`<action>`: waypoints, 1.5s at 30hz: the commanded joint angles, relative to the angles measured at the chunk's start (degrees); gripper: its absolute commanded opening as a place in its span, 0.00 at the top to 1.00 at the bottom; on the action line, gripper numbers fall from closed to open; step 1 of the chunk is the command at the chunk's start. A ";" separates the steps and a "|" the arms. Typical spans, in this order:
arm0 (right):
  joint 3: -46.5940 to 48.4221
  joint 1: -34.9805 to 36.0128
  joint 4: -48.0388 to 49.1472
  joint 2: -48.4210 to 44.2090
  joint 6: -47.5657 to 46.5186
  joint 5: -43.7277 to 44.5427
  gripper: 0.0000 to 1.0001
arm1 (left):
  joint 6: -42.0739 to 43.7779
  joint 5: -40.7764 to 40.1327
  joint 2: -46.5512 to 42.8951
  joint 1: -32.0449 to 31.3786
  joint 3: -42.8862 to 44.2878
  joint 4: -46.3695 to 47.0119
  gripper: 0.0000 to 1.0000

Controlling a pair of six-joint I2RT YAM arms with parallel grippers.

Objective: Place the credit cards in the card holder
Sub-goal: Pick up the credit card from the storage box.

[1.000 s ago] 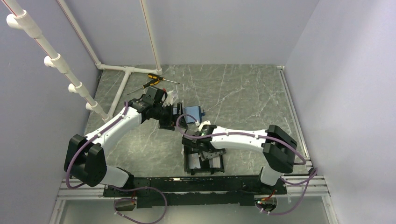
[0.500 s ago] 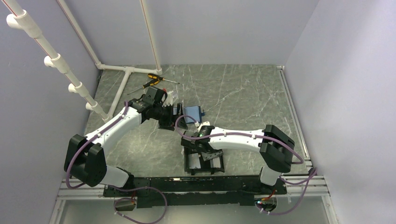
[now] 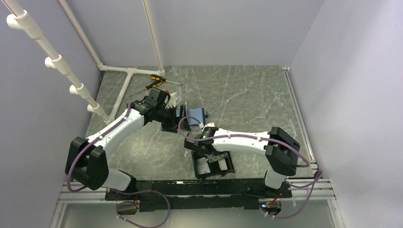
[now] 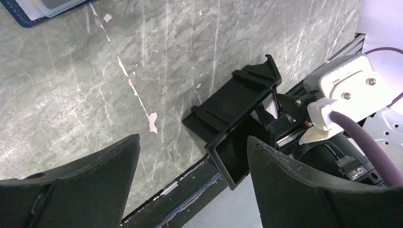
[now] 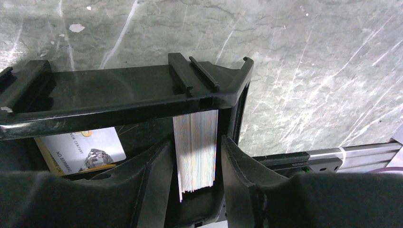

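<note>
The black card holder (image 3: 229, 166) lies skewed near the table's front edge and also shows in the left wrist view (image 4: 237, 102). My right gripper (image 3: 212, 158) reaches down into it. In the right wrist view (image 5: 196, 164) its jaws stand narrow and close round a stack of white cards on edge in the holder. The holder's wall (image 5: 119, 97) runs across that view. One credit card (image 5: 81, 149), pale with an orange-gold edge, lies inside the holder left of the fingers. My left gripper (image 3: 179, 116) is open and empty (image 4: 192, 161), hovering beside the dark blue wallet (image 3: 196, 115).
The wallet's corner shows in the left wrist view (image 4: 47, 9). A yellow-handled screwdriver (image 3: 154, 81) lies at the back left by the white pipe frame (image 3: 126, 90). The black mounting rail (image 3: 199, 187) runs just in front of the card holder.
The card holder has turned anticlockwise and shifted slightly right with my right gripper in it. The left arm has not moved.
</note>
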 commanded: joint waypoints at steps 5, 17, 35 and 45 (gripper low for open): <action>1.34 0.25 -4.29 -1.35 0.71 3.53 0.52 | 0.57 0.73 -0.29 -0.24 -0.22 0.98 0.11; 1.37 0.26 -4.48 -2.76 -0.22 3.22 0.60 | -0.22 1.79 0.17 -0.24 -0.57 2.26 0.11; 1.88 0.35 -1.19 -4.30 -1.89 -0.61 0.94 | -0.34 2.27 0.01 -0.24 -0.48 2.29 0.11; 0.71 -0.51 6.59 -12.98 -5.12 -7.56 1.00 | 0.48 2.67 -0.61 0.70 1.95 -0.18 0.10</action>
